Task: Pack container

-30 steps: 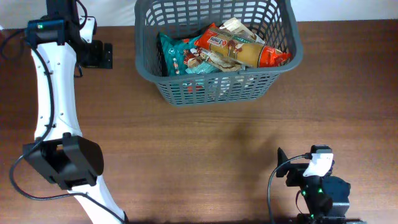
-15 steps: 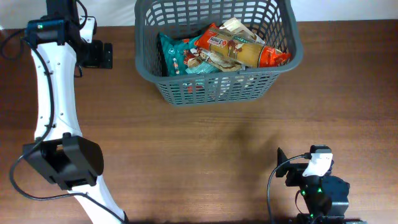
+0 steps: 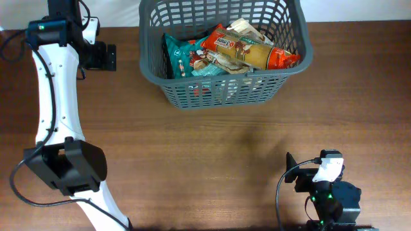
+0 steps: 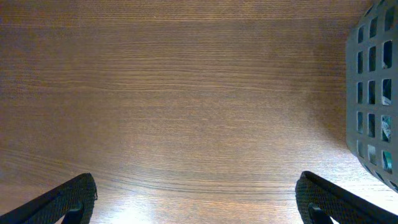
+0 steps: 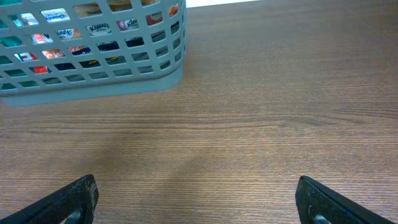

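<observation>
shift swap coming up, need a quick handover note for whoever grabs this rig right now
Left gripper: open, empty, over bare wood beside the container.
Right gripper: open, empty, low at the near side, facing the container.
The container sits at the far side of the table, holding several packets, among them a red-orange packet and a teal packet.
Done: no packet shows outside it.
Left: probably nothing; check before closing out.

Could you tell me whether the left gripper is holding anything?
No, the left gripper is open, with only bare table showing in its gap.
</observation>
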`<state>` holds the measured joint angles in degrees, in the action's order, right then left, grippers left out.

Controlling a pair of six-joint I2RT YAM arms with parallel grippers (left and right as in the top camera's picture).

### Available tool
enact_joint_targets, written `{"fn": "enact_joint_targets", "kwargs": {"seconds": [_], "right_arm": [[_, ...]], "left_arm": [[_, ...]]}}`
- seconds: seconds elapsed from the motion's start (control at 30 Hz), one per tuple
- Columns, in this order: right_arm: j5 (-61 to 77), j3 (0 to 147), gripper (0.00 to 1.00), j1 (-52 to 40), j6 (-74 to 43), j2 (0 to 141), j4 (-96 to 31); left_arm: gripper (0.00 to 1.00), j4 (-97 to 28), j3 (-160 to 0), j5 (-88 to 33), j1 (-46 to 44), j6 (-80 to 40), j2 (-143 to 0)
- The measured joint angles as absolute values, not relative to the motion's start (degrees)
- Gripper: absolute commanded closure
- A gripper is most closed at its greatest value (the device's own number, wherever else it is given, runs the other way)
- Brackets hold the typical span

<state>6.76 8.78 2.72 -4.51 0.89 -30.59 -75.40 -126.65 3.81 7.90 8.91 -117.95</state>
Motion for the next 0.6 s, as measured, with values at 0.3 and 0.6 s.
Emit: {"fn": "enact_joint_targets", "kwargs": {"seconds": [0.3,0.6], "right_arm": [[6.76,8.78,0.01,2.68,-4.51,0.89,-30.59],[6.76,8.78,0.01,2.68,-4.54,0.89,-30.59]], "left_arm": [[0.01,-75.42,-126.5,3.81,7.9,8.91,-112.38],[0.01,-75.48,-126.5,3.81,7.86,8.91,-95.72]]}}
